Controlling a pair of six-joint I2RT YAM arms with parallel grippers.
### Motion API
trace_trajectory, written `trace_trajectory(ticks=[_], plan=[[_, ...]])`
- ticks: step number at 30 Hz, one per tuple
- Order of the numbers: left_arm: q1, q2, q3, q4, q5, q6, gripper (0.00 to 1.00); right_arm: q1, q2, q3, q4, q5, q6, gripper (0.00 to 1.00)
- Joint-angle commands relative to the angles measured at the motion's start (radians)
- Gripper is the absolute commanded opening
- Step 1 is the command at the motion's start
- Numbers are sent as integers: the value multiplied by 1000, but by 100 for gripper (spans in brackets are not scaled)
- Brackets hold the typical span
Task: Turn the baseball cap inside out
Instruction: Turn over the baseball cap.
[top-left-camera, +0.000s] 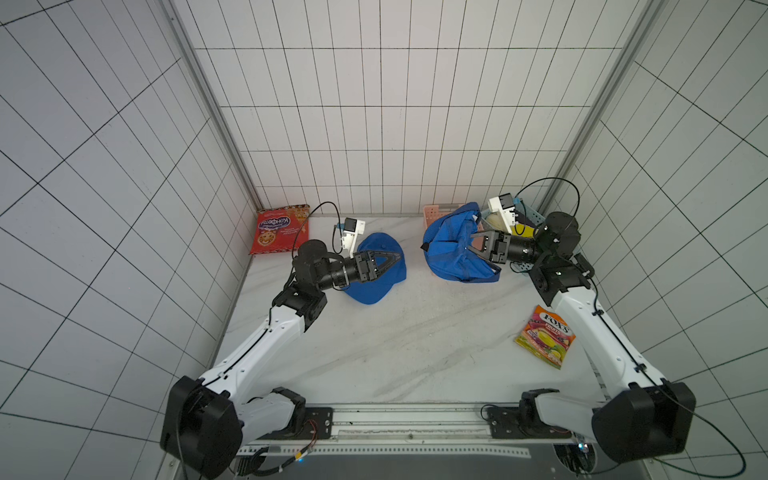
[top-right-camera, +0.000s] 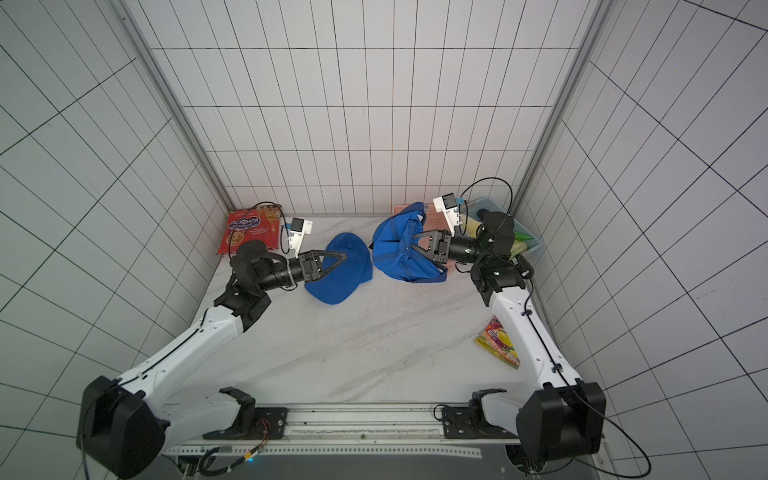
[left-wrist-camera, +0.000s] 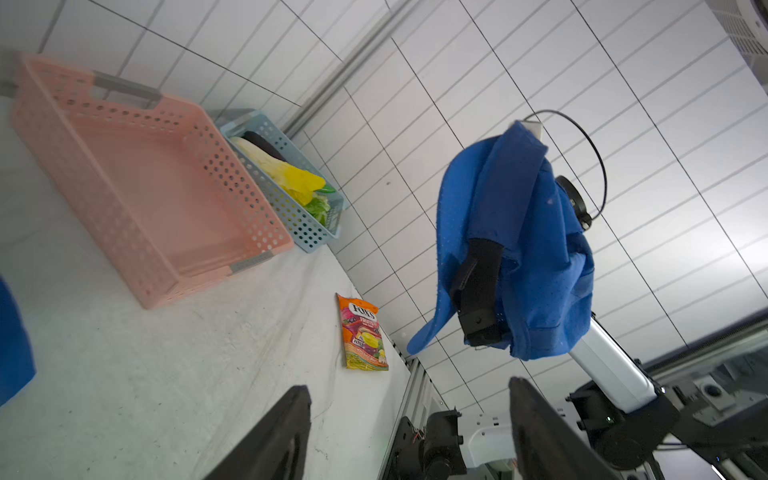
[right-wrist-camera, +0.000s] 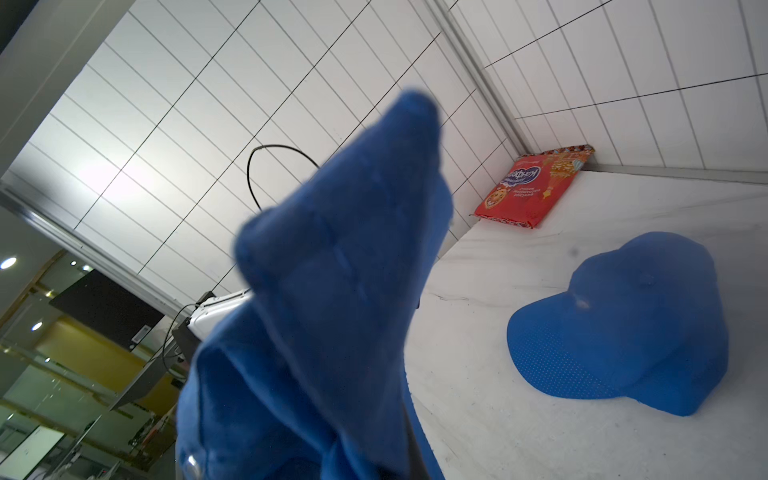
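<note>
The blue baseball cap (top-left-camera: 451, 249) hangs crumpled above the table at the back right, its fabric bunched round my right gripper (top-left-camera: 473, 243), which is shut on it. The left wrist view shows this cap (left-wrist-camera: 528, 249) in the air with a black finger (left-wrist-camera: 478, 291) against the fabric. It fills the lower middle of the right wrist view (right-wrist-camera: 332, 291) and hides the jaws. Another blue cap (top-left-camera: 378, 286) lies crown up on the table at the back left. My left gripper (top-left-camera: 399, 257) hovers over that cap, open, with nothing between its fingers (left-wrist-camera: 291, 424).
A red cookie packet (top-left-camera: 280, 230) leans in the back left corner. A Fox's candy bag (top-left-camera: 546, 336) lies by the right arm. A pink basket (left-wrist-camera: 232, 249) and a blue basket (left-wrist-camera: 307, 237) of vegetables stand along the back wall at the right.
</note>
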Motion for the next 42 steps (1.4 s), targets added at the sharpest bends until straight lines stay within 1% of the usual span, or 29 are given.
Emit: trace_trajectory(ticks=[1,4,8,9,10,11,14,18,21,25,31,39,42], plan=[[-44,32,58,58,103,28,69,35,-17,50,-44,-76,-43,0],[-69,64,83,69,113,29,60,53,-18,69,-69,-76,-55,0],[-77,86,86,106,99,10,52,67,-18,92,-70,-84,-53,0],[-77,85,83,118,88,3,46,71,-17,97,-73,-88,-53,0],[-76,87,79,132,71,-9,43,72,-17,99,-75,-93,-53,0],[-75,85,71,164,50,-23,43,74,-17,100,-80,-100,-57,0],[-73,84,59,243,29,-56,54,78,-23,102,-151,-109,-110,0],[-73,84,66,254,-5,-59,56,96,-32,94,-220,-113,-182,0],[-74,103,82,246,5,-57,53,116,-35,85,-236,-119,-207,0],[-81,139,113,226,30,-22,45,137,-33,94,-252,-128,-229,0],[-89,188,160,212,76,-22,34,147,-23,99,-272,-153,-258,0],[-139,235,213,179,237,-9,35,148,-1,111,-301,-177,-292,0],[-167,251,230,173,273,-13,35,148,7,118,-315,-188,-303,0]])
